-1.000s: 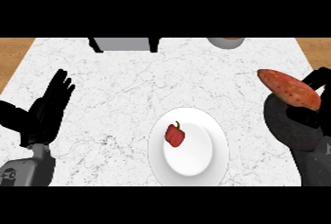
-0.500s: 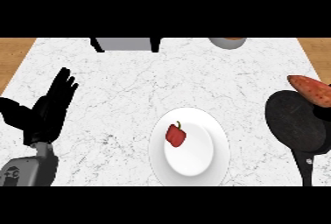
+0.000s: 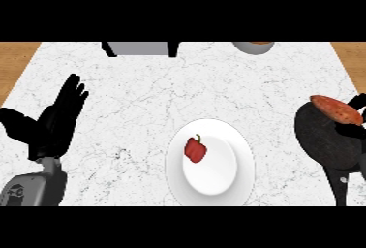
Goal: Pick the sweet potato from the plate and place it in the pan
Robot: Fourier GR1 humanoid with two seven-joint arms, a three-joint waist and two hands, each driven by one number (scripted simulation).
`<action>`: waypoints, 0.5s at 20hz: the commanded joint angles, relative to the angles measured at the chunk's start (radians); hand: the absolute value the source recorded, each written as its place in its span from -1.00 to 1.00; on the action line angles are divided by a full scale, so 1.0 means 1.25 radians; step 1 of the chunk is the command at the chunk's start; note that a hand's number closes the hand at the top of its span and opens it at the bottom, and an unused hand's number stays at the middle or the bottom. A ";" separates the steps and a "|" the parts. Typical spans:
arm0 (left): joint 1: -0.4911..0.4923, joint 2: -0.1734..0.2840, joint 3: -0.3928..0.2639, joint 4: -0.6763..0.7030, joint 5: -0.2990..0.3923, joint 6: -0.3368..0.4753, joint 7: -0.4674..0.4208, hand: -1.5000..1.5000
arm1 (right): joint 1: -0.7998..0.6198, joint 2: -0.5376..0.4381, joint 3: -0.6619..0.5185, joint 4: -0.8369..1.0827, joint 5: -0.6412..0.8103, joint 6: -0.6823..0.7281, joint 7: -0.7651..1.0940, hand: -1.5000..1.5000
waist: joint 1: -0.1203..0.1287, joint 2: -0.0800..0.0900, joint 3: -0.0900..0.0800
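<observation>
Nearly done: sweet potato (image 3: 337, 111) is hanging over the pan (image 3: 327, 140), release pending.
Right hand (image 3: 357, 104) is showing only partly at the edge, apparently pinching the potato; left hand (image 3: 55, 123) is resting spread on the desk (image 3: 178, 87); plate (image 3: 236, 169) is carrying only a red pepper (image 3: 196, 149).

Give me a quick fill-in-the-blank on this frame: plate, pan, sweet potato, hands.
1. The white plate holds one ____ pepper.
2. The sweet potato is over the black ____ at the counter's right edge.
3. The left robot hand rests with its fingers ____.
4. The pan lies to the ____ of the plate.

Missing words: red; pan; open; right
</observation>
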 commanded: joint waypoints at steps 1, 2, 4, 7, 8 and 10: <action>-0.047 -0.007 -0.002 0.009 -0.010 0.021 0.028 0.00 | -0.059 0.007 -0.058 0.148 -0.039 -0.025 0.032 1.00 | 0.002 0.002 0.001; -0.009 0.000 -0.001 -0.002 0.001 -0.004 0.004 0.00 | -0.061 -0.032 -0.088 0.195 -0.065 -0.005 0.010 -1.00 | 0.006 0.002 0.001; 0.018 -0.009 0.006 0.001 0.010 -0.007 -0.015 0.00 | -0.097 -0.006 -0.081 0.260 -0.074 -0.007 0.011 -1.00 | 0.009 0.002 0.001; 0.014 -0.018 0.000 0.018 0.000 -0.008 -0.031 0.00 | -0.092 -0.055 -0.108 0.355 -0.129 -0.001 -0.123 -1.00 | 0.001 0.001 0.000; -0.012 -0.025 -0.021 0.050 -0.030 0.003 -0.039 0.00 | -0.131 -0.056 -0.116 0.418 -0.127 -0.032 -0.141 -1.00 | 0.005 0.003 0.001; 0.005 -0.014 -0.007 0.002 -0.005 -0.008 -0.003 0.00 | -0.109 -0.078 -0.135 0.396 -0.175 -0.024 -0.204 -1.00 | -0.001 -0.001 0.000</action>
